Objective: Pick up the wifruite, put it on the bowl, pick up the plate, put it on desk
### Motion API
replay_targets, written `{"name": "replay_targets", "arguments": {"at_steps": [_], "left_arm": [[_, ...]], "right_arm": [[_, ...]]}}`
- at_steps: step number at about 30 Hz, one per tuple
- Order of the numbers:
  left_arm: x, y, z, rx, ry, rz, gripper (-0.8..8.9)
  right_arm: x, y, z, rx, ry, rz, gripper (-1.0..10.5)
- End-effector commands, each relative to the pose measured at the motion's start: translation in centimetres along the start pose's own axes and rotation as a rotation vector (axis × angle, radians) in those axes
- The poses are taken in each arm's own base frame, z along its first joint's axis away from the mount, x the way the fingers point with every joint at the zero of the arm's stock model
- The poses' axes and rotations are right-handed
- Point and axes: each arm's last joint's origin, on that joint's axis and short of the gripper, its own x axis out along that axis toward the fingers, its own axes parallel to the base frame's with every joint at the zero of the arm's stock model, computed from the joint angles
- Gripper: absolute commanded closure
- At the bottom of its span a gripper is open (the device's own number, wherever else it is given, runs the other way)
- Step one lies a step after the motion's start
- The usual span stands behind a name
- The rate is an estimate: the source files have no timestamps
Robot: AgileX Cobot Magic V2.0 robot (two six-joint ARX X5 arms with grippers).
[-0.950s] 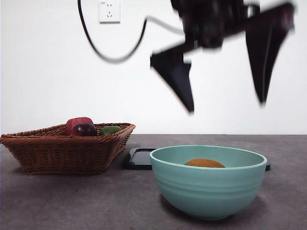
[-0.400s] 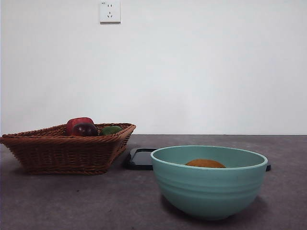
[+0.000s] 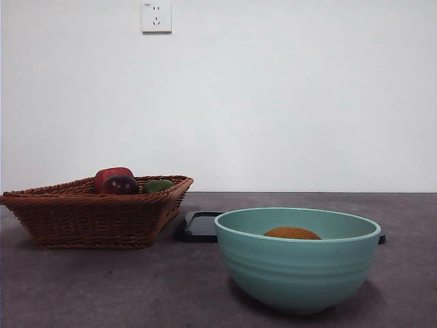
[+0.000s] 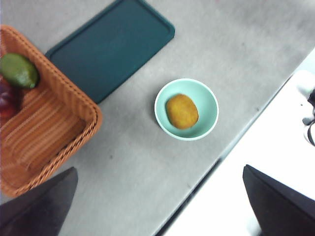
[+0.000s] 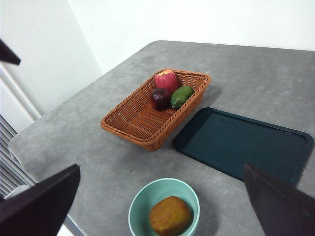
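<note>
- The wifruite [image 3: 291, 233] lies inside the bowl [image 3: 298, 270], on its bottom; from the front view only its orange-brown top shows above the paler rim.
- From both wrist views the fruit [image 4: 181, 111] sits near the middle of the bowl [image 4: 209, 101], free of any gripper.
- The bowl stands upright on the desk [image 3: 102, 287], near the desk's front edge, apart from the other things.
- Behind the bowl a dark teal tray [image 5: 246, 142] lies flat on the desk; in the front view it shows as a thin dark slab [image 3: 199, 226] partly hidden by the bowl.
- Just beside the tray stands a brown wicker basket [image 3: 82, 215]; whether the two touch cannot be told.
- At one end of the basket lie a red fruit [image 5: 166, 78], a dark purple-red fruit [image 5: 160, 97] and a green fruit [image 5: 181, 96], packed close together.
- A white wall socket [image 3: 156, 15] sits high on the wall behind.
- The left gripper [image 4: 162, 201] hangs high over the desk's edge, its two black jaws spread wide and holding nothing.
- The right gripper [image 5: 162, 204] is also raised well above the table, jaws spread wide apart and holding nothing, with the bowl [image 5: 142, 201] seen between them far below.
- Neither arm appears in the front view.
</note>
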Motion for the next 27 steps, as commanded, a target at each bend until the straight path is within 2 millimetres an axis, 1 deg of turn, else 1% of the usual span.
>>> {"name": "replay_targets", "arguments": {"at_steps": [1, 11, 15, 17, 21, 27], "left_arm": [[-0.5, 0.3, -2.0, 0.022, -0.075, -0.010, 2.50], [-1.2, 2.0, -11.3, 0.014, -0.225, -0.048, 2.50], [-1.3, 2.6, -14.5, -0.043, -0.273, -0.090, 2.50], [-1.7, 2.8, -15.7, -0.060, -0.302, -0.105, 2.50], [-2.8, 3.1, -17.0, -0.075, -0.366, -0.138, 2.50], [-3.1, 3.2, -17.2, -0.076, -0.380, -0.140, 2.50]], "right_arm": [[-0.4, 0.2, 0.3, -0.018, -0.019, -0.003, 3.3], [-0.4, -0.1, -0.7, 0.036, 0.075, -0.088, 3.3], [-0.4, -0.1, -0.9, 0.050, 0.093, -0.090, 3.3], [-0.4, -0.1, -0.9, 0.050, 0.095, -0.089, 3.3], [-0.4, -0.1, -0.8, 0.046, 0.087, -0.081, 3.3], [-0.4, -0.1, -0.8, 0.118, 0.080, -0.072, 3.3]]}}
